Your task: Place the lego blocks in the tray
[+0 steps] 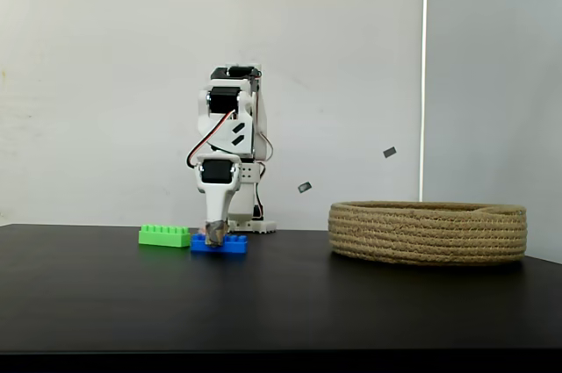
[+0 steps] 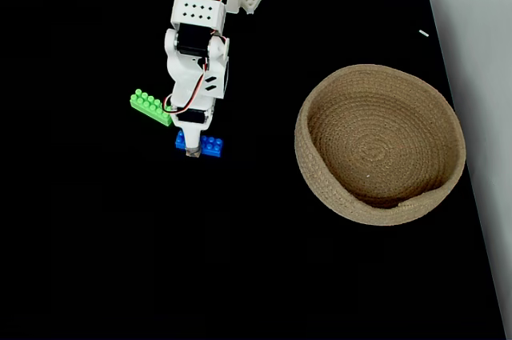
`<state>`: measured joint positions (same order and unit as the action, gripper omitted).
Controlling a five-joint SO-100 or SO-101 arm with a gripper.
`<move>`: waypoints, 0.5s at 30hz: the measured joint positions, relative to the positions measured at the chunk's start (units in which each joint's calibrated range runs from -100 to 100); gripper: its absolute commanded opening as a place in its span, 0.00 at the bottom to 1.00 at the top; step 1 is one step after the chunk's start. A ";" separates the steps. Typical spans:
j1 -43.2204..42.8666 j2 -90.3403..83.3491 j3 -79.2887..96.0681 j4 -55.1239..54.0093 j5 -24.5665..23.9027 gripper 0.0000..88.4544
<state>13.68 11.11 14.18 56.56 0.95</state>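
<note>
We record a bright green brick and a blue brick, both studded on top. The tray is tan, with a coiled rope pattern in rings. The table is plain black. The arm is white with black motors and red wiring.

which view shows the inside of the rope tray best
The fixed view from above: it looks straight down into the tray, so its coiled floor and whole rim show, with no brick inside. The side-on fixed view shows the tray as an outer wall and rim edge; the inside is hidden.
</note>
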 measured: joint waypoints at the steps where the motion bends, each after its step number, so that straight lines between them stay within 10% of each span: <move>1: -0.16 0.00 0.00 0.00 0.10 0.06; 15: -1.95 -3.73 0.09 5.93 0.15 0.00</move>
<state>11.73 7.38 14.27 62.48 1.10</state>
